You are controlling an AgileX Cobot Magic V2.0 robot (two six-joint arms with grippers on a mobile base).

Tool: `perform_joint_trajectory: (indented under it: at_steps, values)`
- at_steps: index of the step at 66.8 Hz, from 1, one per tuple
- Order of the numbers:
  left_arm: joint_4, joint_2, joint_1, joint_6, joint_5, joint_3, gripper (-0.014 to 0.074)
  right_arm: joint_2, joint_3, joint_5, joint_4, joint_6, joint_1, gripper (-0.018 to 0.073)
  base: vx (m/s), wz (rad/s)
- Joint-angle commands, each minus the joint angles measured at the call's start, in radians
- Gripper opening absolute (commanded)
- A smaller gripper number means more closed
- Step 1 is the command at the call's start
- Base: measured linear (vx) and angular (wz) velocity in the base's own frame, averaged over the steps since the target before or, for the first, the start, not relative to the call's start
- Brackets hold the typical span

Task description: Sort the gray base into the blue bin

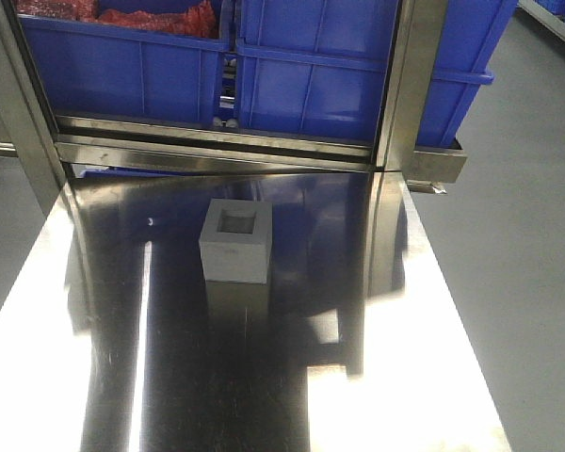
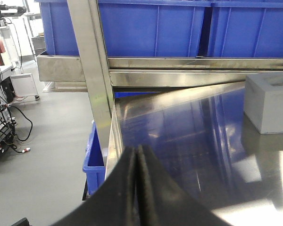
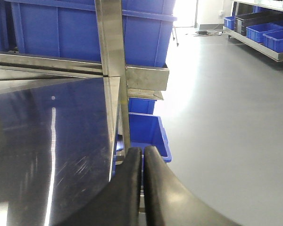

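The gray base (image 1: 235, 242), a matte gray block with a square recess on top, stands upright in the middle of the steel table (image 1: 122, 377). It also shows at the right edge of the left wrist view (image 2: 269, 101). A deep blue bin (image 2: 95, 155) stands on the floor below the table's left edge, and one like it (image 3: 144, 129) below the right edge. My left gripper (image 2: 137, 149) is shut and empty over the table's left edge, well short of the base. My right gripper (image 3: 142, 151) is shut and empty over the table's right edge. Neither gripper shows in the front view.
Two big blue crates (image 1: 320, 75) sit on a steel shelf behind the table; the left one (image 1: 122, 66) holds red material. Steel uprights (image 1: 405, 85) flank the table's far corners. More blue trays (image 3: 269, 33) stand far off on a raised metal rack.
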Motion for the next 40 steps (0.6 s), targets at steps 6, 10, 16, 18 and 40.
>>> perform_joint_trajectory:
  at_steps: [6, 10, 16, 18, 40]
  values:
    - [-0.01, -0.011, -0.007, -0.003, -0.075, -0.021, -0.0006, 0.018, 0.002, -0.073, -0.005, -0.012, -0.003, -0.0005, 0.0, 0.0]
    - [-0.01, -0.011, -0.007, -0.003, -0.075, -0.021, -0.0006, 0.018, 0.002, -0.073, -0.005, -0.012, -0.003, -0.0005, 0.0, 0.0]
    - [-0.01, -0.011, -0.007, -0.003, -0.075, -0.021, -0.0006, 0.018, 0.002, -0.073, -0.005, -0.012, -0.003, -0.0005, 0.0, 0.0]
    - [-0.01, -0.011, -0.007, -0.003, -0.075, -0.021, -0.0006, 0.018, 0.002, -0.073, -0.005, -0.012, -0.003, -0.0005, 0.0, 0.0]
    - [-0.009, -0.011, -0.007, 0.002, -0.082, -0.021, -0.0006, 0.018, 0.002, -0.073, -0.005, -0.012, -0.003, -0.0005, 0.0, 0.0]
